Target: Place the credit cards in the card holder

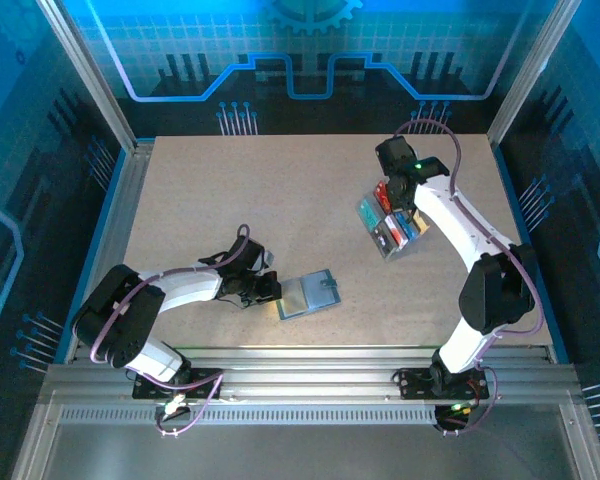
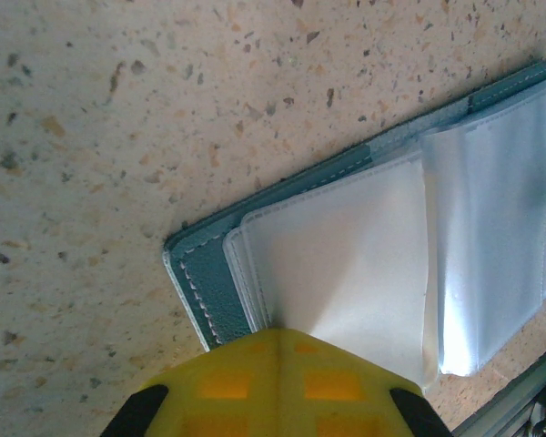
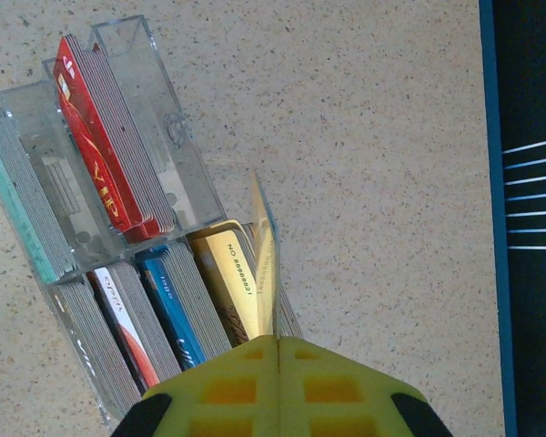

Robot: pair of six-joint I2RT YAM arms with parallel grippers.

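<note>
The card holder (image 1: 310, 293) lies open on the table, slate-blue with pale clear sleeves (image 2: 346, 264) inside. My left gripper (image 2: 287, 330) is at its near-left edge, shut on a clear sleeve that lifts slightly. The credit cards stand in stacks in a clear plastic tray (image 3: 136, 55): red (image 3: 96, 146), teal (image 3: 18, 209), blue (image 3: 173, 309), yellow (image 3: 227, 282). My right gripper (image 3: 278, 339) is over the tray's right end, shut on one yellow card (image 3: 266, 255) seen edge-on, raised above the yellow stack. From above, the right gripper (image 1: 398, 200) hangs over the tray (image 1: 390, 225).
A blue rail (image 3: 488, 182) borders the table to the right of the tray. Metal rails (image 1: 310, 360) run along the near edge just below the card holder. Bare tabletop (image 1: 280, 200) lies between the card holder and the tray.
</note>
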